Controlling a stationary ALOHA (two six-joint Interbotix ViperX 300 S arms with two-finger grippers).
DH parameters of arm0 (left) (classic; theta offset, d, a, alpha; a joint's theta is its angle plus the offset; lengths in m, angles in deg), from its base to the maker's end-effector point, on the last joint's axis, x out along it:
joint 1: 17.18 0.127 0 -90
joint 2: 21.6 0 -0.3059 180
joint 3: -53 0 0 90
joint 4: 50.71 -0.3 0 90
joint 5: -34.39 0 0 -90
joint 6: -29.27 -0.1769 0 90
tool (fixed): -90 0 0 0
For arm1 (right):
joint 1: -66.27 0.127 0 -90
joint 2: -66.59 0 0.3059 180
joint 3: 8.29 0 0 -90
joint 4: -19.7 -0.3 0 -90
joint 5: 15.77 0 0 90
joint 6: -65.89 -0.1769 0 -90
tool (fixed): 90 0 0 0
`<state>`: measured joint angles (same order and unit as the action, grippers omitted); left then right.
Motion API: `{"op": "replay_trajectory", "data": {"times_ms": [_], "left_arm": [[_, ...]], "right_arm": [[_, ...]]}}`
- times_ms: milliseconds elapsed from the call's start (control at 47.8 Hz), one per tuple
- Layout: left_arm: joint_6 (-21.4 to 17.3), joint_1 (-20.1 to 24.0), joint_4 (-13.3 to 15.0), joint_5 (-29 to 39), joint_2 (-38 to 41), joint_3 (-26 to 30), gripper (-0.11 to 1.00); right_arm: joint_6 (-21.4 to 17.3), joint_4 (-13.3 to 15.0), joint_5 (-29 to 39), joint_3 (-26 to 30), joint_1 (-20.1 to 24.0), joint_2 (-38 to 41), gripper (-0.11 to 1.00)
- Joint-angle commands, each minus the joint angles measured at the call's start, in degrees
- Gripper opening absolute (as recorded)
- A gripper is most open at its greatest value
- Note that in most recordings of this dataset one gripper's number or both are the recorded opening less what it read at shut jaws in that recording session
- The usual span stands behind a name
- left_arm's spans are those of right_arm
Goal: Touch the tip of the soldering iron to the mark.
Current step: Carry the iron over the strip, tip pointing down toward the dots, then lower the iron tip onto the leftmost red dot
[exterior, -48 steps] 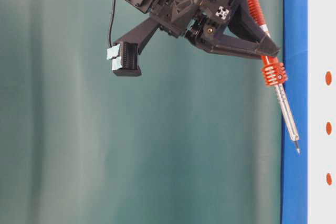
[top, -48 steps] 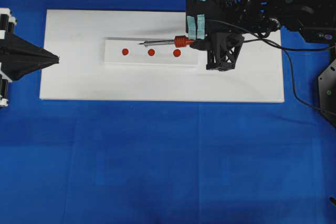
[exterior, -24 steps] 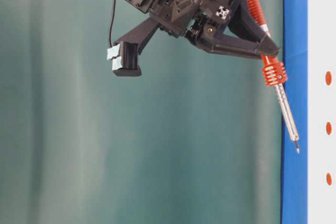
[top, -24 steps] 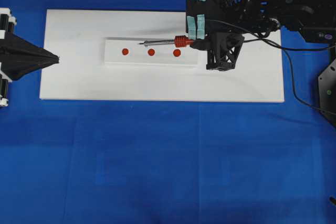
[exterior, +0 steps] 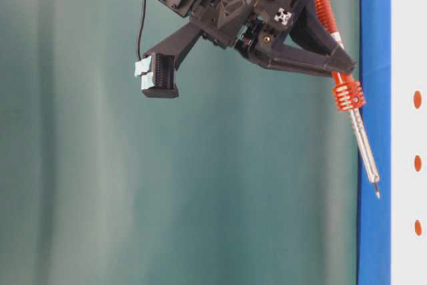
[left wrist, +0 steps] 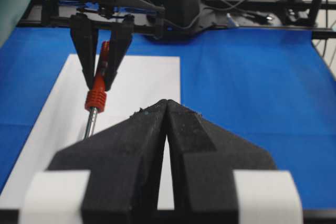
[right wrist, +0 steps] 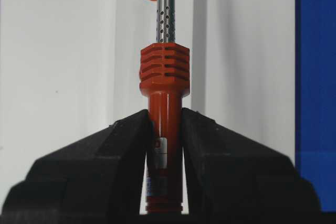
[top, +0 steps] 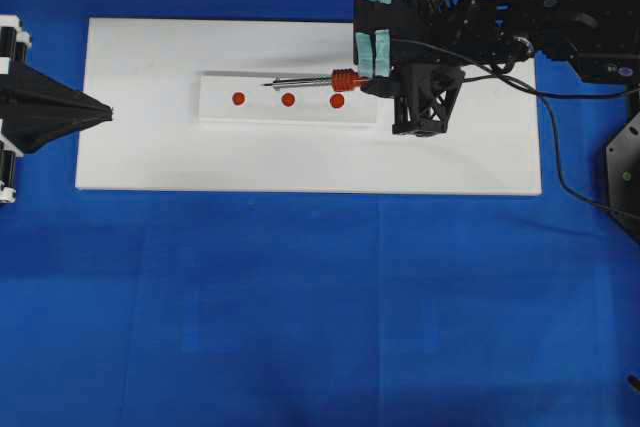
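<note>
The soldering iron (top: 318,79) has an orange-red handle and a thin silver shaft, and my right gripper (top: 370,82) is shut on that handle (right wrist: 164,109). It points left over the white block (top: 290,115), which carries three red dots. The mark (top: 288,100) is the middle dot. From overhead the tip (top: 266,83) lies past the mark, near the block's far edge, between the middle and left dots. At table level the tip (exterior: 377,195) hangs clear of the surface, apart from the mark (exterior: 417,163). My left gripper (top: 108,112) rests shut and empty at the board's left edge.
The block sits on a large white board (top: 460,162) laid on blue cloth (top: 320,307). The iron's black cord (top: 560,172) trails off the right arm toward the right edge. A dark stand (top: 622,177) is at the far right.
The soldering iron has edged very slightly forward along its own axis with the right gripper. The left gripper has not moved.
</note>
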<state>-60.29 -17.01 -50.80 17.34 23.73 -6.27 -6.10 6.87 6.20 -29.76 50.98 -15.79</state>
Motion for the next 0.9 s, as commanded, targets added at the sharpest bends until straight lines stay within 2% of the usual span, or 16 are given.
{"op": "replay_trajectory", "data": {"times_ms": [0,419,879], "left_arm": [[0.0,0.0,0.0,-0.44,0.26,0.44,0.0],[0.09,-0.09,-0.09,-0.18,0.26,0.44,0.0],[0.0,0.0,-0.09,-0.18,0.26,0.26,0.0]], "right_arm": [[0.09,0.09,-0.79,2.2,0.79,0.09,0.06],[0.09,0.09,-0.88,7.73,1.05,8.7,0.06],[-0.18,0.35,-0.44,7.56,0.88,9.23,0.06]]}}
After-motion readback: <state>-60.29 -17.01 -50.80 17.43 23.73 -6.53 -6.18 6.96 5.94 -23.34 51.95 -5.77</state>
